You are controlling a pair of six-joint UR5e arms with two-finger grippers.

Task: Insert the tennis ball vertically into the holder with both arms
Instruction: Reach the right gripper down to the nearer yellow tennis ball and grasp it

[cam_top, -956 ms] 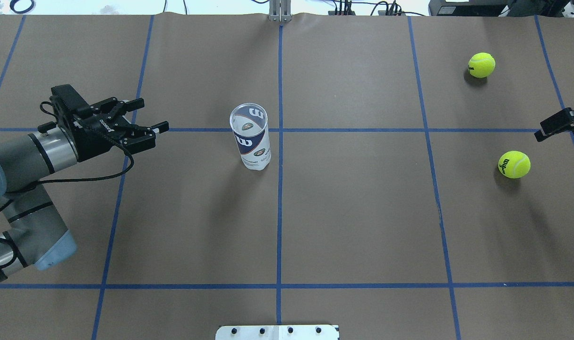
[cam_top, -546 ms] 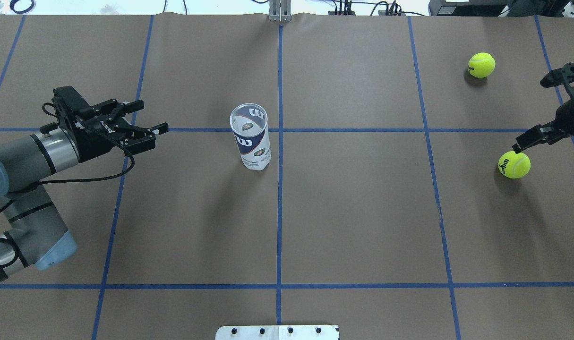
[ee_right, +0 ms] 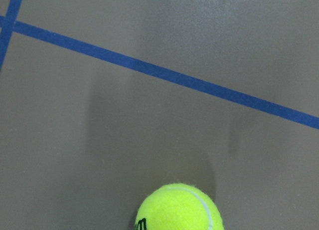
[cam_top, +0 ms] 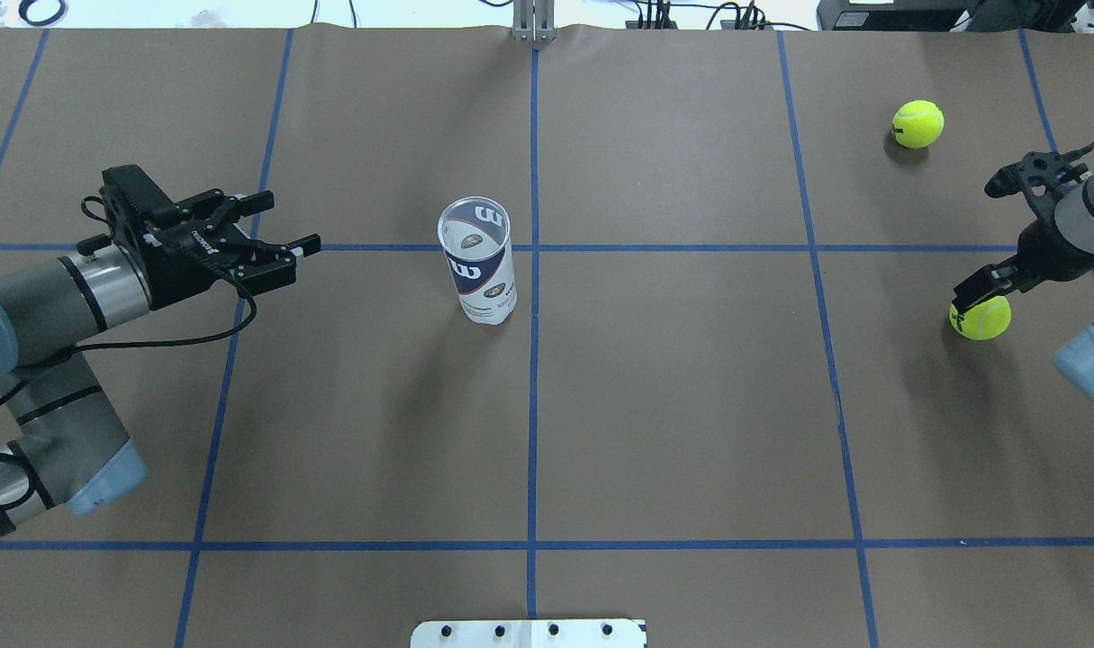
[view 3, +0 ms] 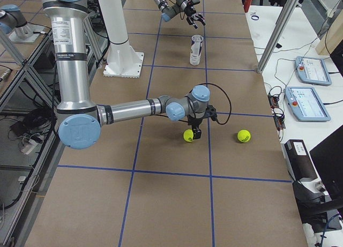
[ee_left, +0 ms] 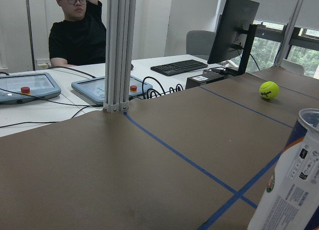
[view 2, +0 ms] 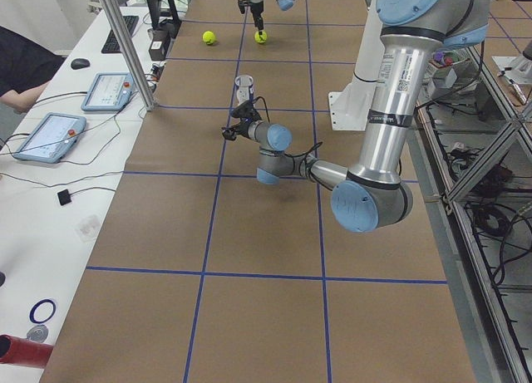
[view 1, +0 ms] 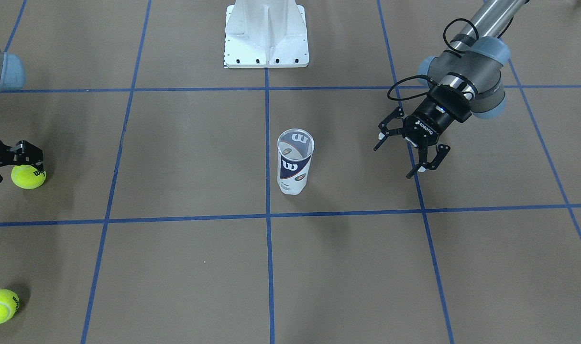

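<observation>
There are two tennis balls, the nearer ball (cam_top: pixel 986 322) and the farther ball (cam_top: pixel 917 123), and one holder (cam_top: pixel 479 270). Two arms show, the left arm (cam_top: pixel 42 301) and the right arm (cam_top: pixel 1087 211), each with one gripper, so two in all: the left gripper (cam_top: pixel 290 217) and the right gripper (cam_top: pixel 977 297). One white pedestal base (view 1: pixel 265 33) stands on the one table (cam_top: pixel 691 423). In the overhead view the blue tape lines (cam_top: pixel 533 405) number seven, two across and five running away. Beside the table are two control tablets (view 3: pixel 311 70), one keyboard (ee_left: pixel 178 67), one monitor (ee_left: pixel 239 28) and one person (ee_left: pixel 75 35).
</observation>
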